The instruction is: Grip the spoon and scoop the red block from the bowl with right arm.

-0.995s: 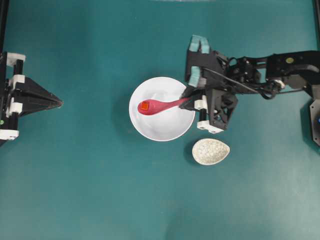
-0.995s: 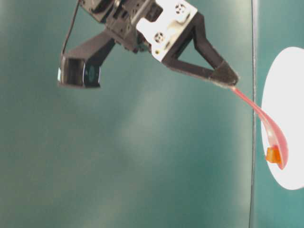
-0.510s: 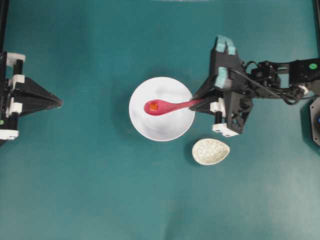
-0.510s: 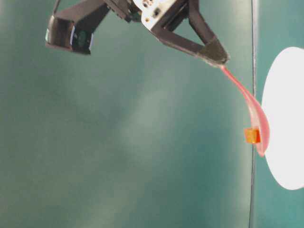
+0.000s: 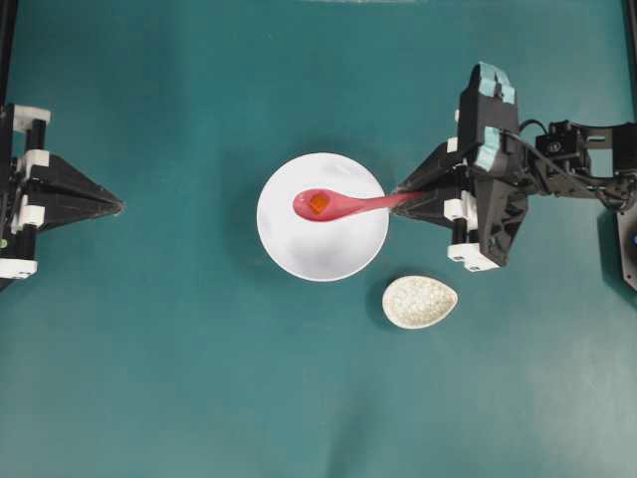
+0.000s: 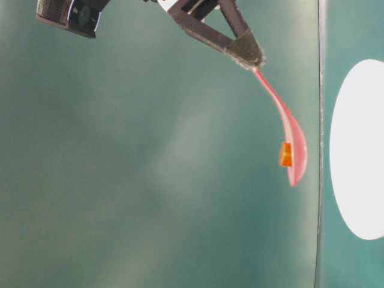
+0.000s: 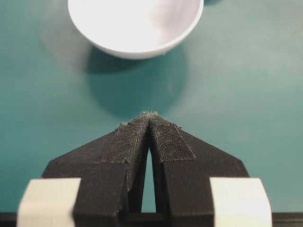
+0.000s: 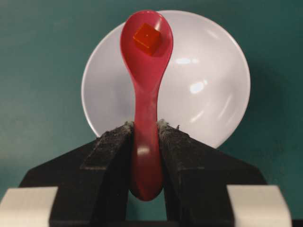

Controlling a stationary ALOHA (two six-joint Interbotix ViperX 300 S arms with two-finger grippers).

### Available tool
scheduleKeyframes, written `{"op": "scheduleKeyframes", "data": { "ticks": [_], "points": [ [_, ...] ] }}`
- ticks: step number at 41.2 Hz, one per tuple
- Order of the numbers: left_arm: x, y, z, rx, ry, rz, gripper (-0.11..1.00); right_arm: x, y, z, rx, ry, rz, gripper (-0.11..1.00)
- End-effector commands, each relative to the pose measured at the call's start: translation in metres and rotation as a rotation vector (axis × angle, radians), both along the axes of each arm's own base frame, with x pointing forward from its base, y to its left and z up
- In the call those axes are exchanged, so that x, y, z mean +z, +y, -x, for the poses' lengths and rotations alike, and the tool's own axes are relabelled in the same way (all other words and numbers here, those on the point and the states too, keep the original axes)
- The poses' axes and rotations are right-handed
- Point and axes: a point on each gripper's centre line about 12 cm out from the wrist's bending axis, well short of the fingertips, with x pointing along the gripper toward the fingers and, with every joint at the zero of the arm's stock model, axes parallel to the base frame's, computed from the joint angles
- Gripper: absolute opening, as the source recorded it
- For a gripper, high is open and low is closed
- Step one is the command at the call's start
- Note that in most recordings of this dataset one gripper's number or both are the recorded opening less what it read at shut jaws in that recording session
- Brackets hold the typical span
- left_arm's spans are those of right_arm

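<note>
above the bowl [image 5: 322, 249] i have the right gripper [image 8: 146, 137] pinching the spoon [image 8: 146, 94], red block [image 8: 146, 38] scooped; left gripper [image 7: 149, 116] pressed together, task essentially done.

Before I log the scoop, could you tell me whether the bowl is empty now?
Empty: the bowl shows bare white, and the block sits in the spoon.

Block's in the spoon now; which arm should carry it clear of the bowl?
Right. The right gripper clamps the spoon with the red block in its scoop above the bowl. The left gripper sits shut, apart.

Robot lab: teal mat [image 5: 199, 378], two bench-mtd arms.
</note>
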Motion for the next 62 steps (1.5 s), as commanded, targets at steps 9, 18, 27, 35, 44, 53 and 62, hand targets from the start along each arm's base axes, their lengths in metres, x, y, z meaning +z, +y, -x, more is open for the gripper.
{"op": "scheduleKeyframes", "data": {
  "ticks": [9, 18, 27, 35, 44, 53, 62],
  "points": [
    [0.009, 0.001, -0.003, 0.001, -0.015, -0.006, 0.00, 0.025, 0.001, 0.004, -0.001, -0.082, 0.005, 0.24],
    [0.010, 0.001, -0.003, -0.001, -0.017, -0.012, 0.00, 0.028, 0.002, 0.006, 0.002, -0.089, 0.004, 0.24],
    [0.013, 0.001, -0.002, -0.001, -0.034, -0.011, 0.00, 0.029, 0.001, 0.006, 0.002, -0.093, 0.008, 0.24],
    [0.016, 0.001, 0.000, -0.001, -0.046, -0.012, 0.00, 0.029, 0.001, 0.006, 0.006, -0.094, 0.016, 0.24],
    [0.017, 0.001, 0.000, 0.003, -0.049, -0.002, 0.00, 0.031, 0.001, 0.005, 0.003, -0.105, 0.019, 0.24],
    [0.017, 0.001, 0.000, 0.000, -0.047, -0.009, 0.00, 0.031, 0.000, 0.005, -0.003, -0.108, 0.013, 0.24],
    [0.017, 0.001, 0.000, 0.003, -0.049, -0.001, 0.00, 0.031, 0.001, 0.005, -0.001, -0.108, 0.013, 0.24]
  ]
}}
